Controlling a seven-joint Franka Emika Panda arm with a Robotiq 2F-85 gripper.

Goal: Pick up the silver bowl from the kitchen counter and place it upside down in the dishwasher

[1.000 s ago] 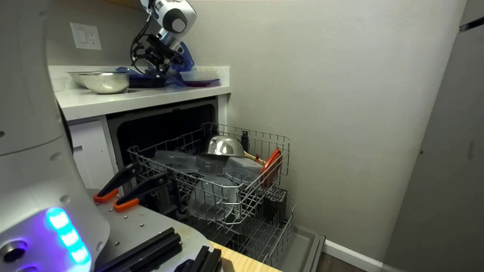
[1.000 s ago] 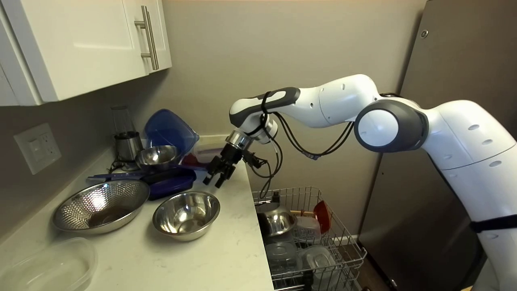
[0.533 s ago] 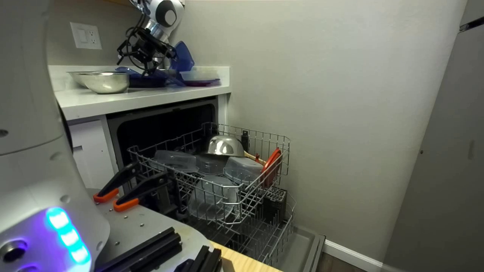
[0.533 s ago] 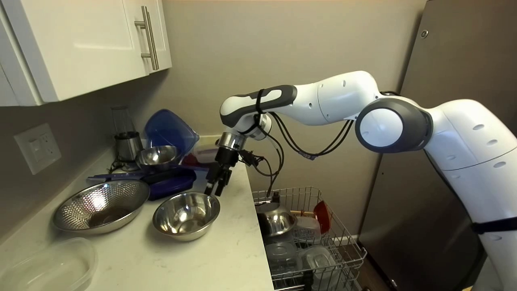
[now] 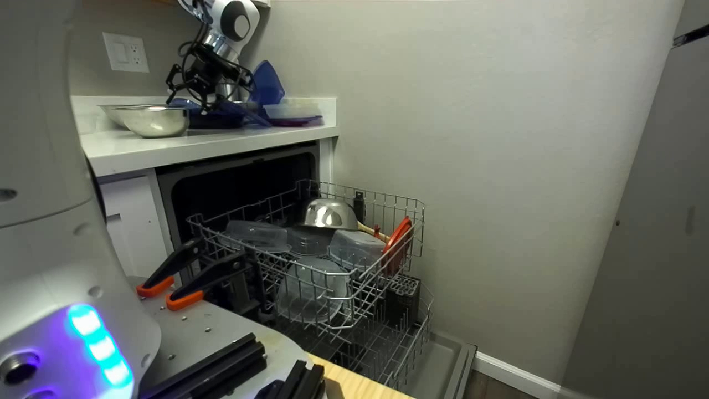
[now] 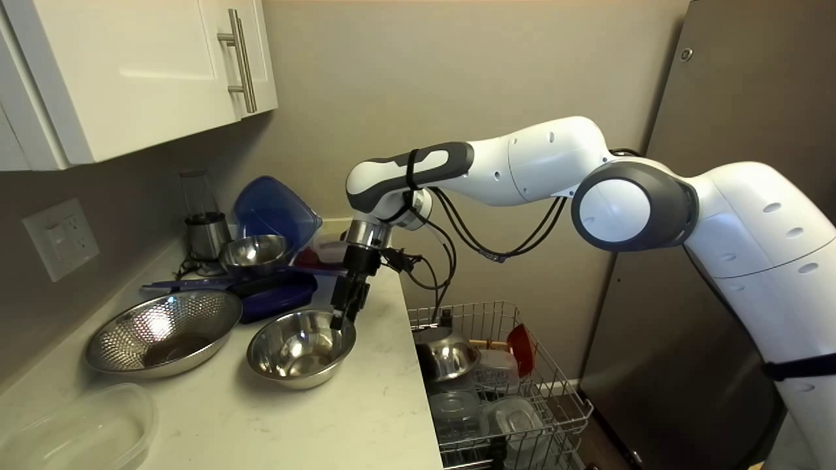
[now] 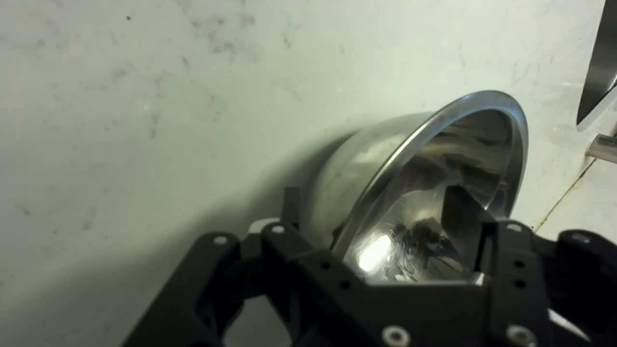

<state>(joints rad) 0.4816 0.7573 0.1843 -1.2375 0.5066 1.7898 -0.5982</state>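
The silver bowl stands upright on the white kitchen counter; it also shows in an exterior view. My gripper is open at the bowl's rim on the side toward the back wall. In the wrist view the gripper straddles the rim of the bowl: one finger is outside the wall, the other finger over the inside. Whether either touches is unclear. The dishwasher is open with its wire rack pulled out.
A perforated steel colander and a clear container stand beside the bowl. Purple items and a further steel bowl lie behind. The rack holds an upturned steel bowl, clear containers and a red item.
My gripper has moved from behind the bowl toward it and lower, turning more downward, so its fingers are now at the rim. The bowl has not moved.
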